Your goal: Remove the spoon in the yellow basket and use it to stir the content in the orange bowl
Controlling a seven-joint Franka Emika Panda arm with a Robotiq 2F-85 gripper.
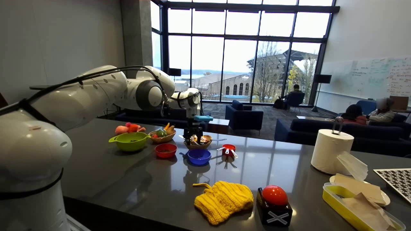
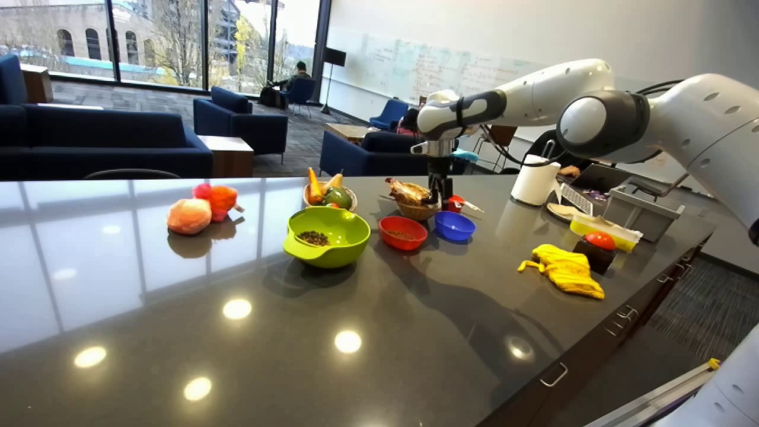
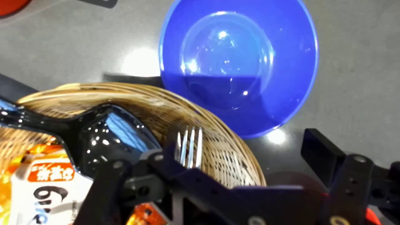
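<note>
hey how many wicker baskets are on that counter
2. One round tan wicker basket holds a glossy black spoon, beside the round blue bowl. A second tan wicker basket stands near the round lime-green bowl. Others could be hidden.

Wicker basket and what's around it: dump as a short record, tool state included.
container: wicker basket
contents seen: black spoon, fork, white packet
spoon status: lying in basket, outside the tool's grip
tool: open, at the basket's rim
beside basket: blue bowl
red bowl: brown bits inside
green bowl: dark bits inside
</note>
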